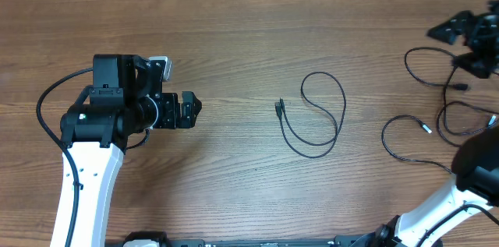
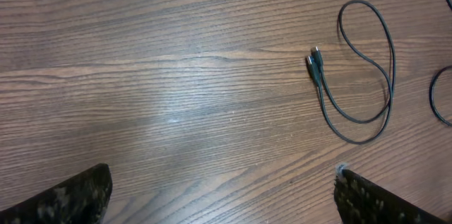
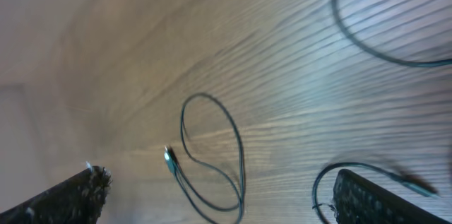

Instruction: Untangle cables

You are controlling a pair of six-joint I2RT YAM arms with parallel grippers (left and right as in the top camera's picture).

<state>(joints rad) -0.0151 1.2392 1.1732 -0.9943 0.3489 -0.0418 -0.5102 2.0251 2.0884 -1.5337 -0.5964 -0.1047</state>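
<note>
One cable (image 1: 321, 114) lies alone in a loose loop at the table's middle, both plugs (image 1: 281, 107) together at its left end. The left wrist view has this loop (image 2: 367, 75) up at the right, and it (image 3: 212, 160) lies ahead in the right wrist view. More thin black cables (image 1: 425, 72) curl and cross at the right side, one loop (image 1: 401, 147) nearer the front. My left gripper (image 1: 191, 111) is open and empty over bare wood, well left of the loop. My right gripper (image 1: 454, 47) hangs open at the far right, above the crossing cables, with nothing between its fingers.
The table is brown wood grain. In the right wrist view a cable end (image 3: 417, 187) lies close by the right finger (image 3: 374, 199). Another cable arc (image 2: 439, 97) shows at the left wrist view's right edge. The right arm's white link (image 1: 444, 200) crosses the front right corner.
</note>
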